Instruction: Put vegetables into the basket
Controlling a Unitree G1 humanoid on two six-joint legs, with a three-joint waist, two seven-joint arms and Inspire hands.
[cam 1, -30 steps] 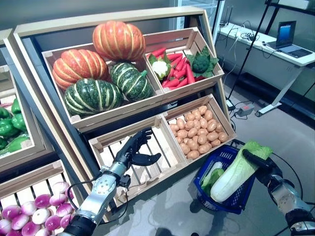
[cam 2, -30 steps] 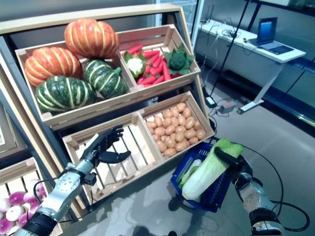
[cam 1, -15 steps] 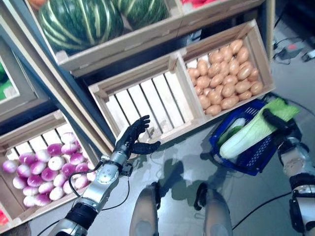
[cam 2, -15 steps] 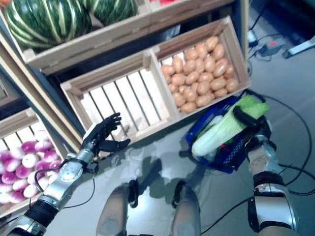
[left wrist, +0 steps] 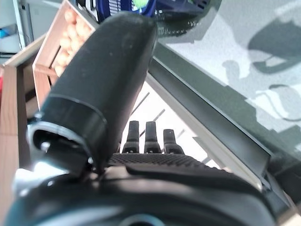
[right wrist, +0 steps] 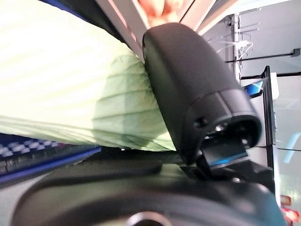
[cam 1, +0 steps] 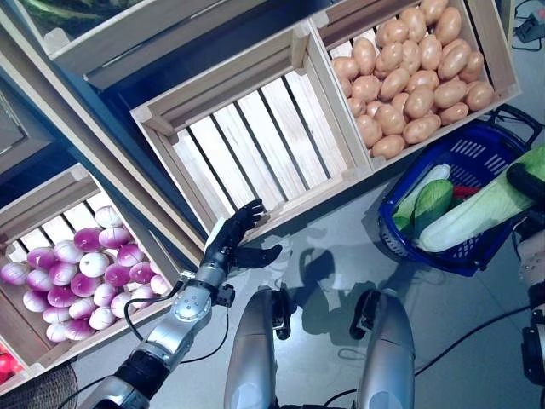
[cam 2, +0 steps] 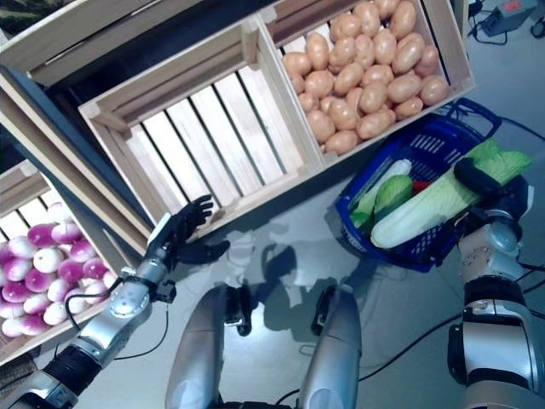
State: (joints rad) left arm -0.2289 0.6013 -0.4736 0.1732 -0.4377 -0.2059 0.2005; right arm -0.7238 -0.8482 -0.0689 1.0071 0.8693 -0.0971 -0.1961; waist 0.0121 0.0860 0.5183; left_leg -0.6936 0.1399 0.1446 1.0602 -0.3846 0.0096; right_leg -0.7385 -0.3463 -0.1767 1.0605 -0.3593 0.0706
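- Cabbage across basket rim, gripped by right hand.
- Left hand spread, idle.
- Next, probably: lower, release.

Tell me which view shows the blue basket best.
The right eye view: the whole blue basket shows with the cabbage lying across it, held by the right hand. The left eye view crops the cabbage's end at its edge. The wrist views catch only slivers of blue.
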